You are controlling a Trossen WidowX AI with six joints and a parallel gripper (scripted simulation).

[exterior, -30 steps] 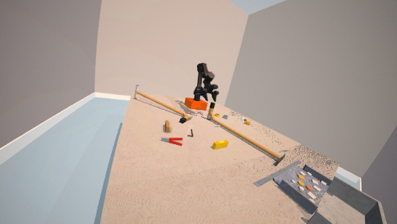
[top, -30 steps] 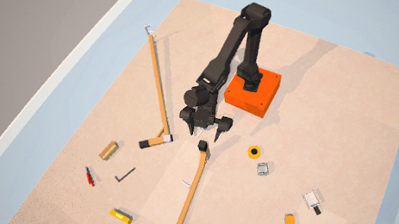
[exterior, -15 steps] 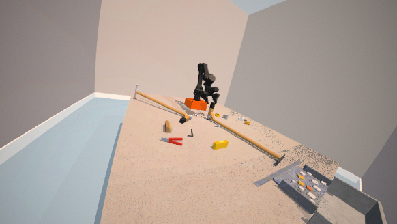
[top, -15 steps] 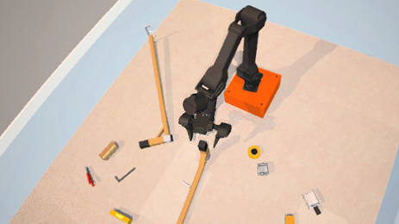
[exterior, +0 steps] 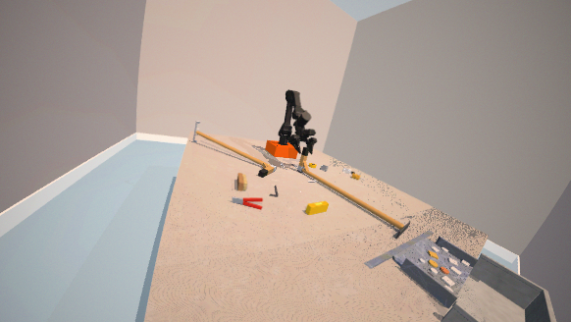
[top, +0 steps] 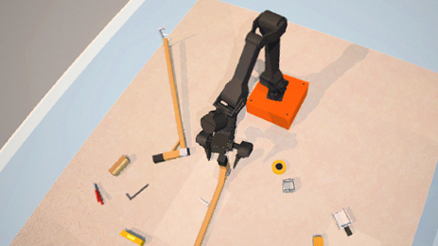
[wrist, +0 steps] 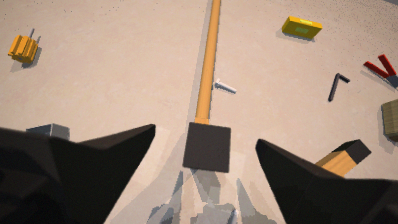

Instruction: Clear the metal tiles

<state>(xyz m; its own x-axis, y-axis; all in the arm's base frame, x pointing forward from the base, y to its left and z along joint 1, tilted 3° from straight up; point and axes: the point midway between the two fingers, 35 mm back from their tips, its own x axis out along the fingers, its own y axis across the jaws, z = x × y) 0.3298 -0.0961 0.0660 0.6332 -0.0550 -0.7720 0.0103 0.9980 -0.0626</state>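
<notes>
Near twelve o'clock in the top view: one black arm on one orange block point(top: 268, 108) point(exterior: 274, 148).
Gripper: one point(top: 224, 149) point(exterior: 305, 147) point(wrist: 206, 135), two fingers wide apart, holding nothing.
Long scraper: one point(top: 205, 228) point(exterior: 358, 199) point(wrist: 207, 65), on the table point(top: 352, 152) point(exterior: 235, 260) point(wrist: 125, 75); its black grip end is between the open fingers in the wrist view, its blade end at four o'clock in the outside view.
Bench plate: one point(exterior: 426, 261), at four o'clock, with many white bits and three orange ones.
Catch box: one point(exterior: 510, 280), just past the plate.
Other long stick: one point(top: 173, 92) point(exterior: 231, 149), at eleven o'clock from above.
Yellow block: one point(top: 133, 237) point(exterior: 317, 208) point(wrist: 301, 28), at one o'clock in the wrist view.
</notes>
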